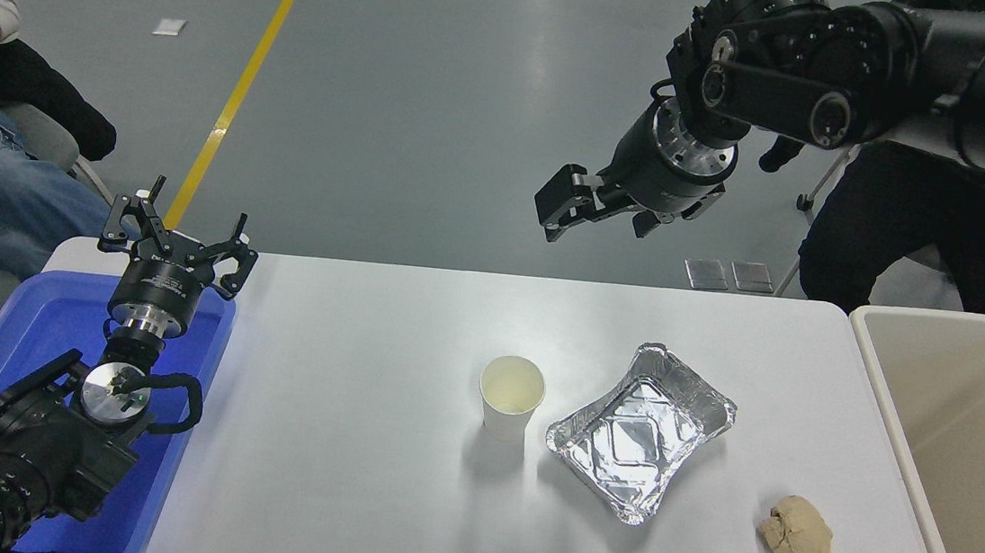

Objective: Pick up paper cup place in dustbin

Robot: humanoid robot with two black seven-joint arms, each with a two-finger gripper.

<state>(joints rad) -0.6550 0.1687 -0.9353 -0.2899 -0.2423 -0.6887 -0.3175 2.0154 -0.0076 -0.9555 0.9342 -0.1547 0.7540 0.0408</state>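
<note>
Head view, the only one: right gripper (pixel 564 209) raised beyond the table's far edge, pointing down and to the left, whether spread or closed impossible to tell from this angle, holding nothing. Below and nearer the camera from it, slightly left, the paper cup (pixel 511 397), upright near the table's middle, mouth up, long axis vertical, just beside the foil tray (pixel 640 431) but apart from it. Well off to the right, past the table's edge, the dustbin (pixel 949 465). Left gripper (pixel 177 239) parked over the blue tray (pixel 16 339) at the lower left, fingers spread wide, empty, well apart from the cup. Judged nearer to the cup and better placed: the right arm. Count: one cup, one dustbin, one foil tray, one blue tray, one tan crumpled lump (pixel 797 532), two grippers.
</note>
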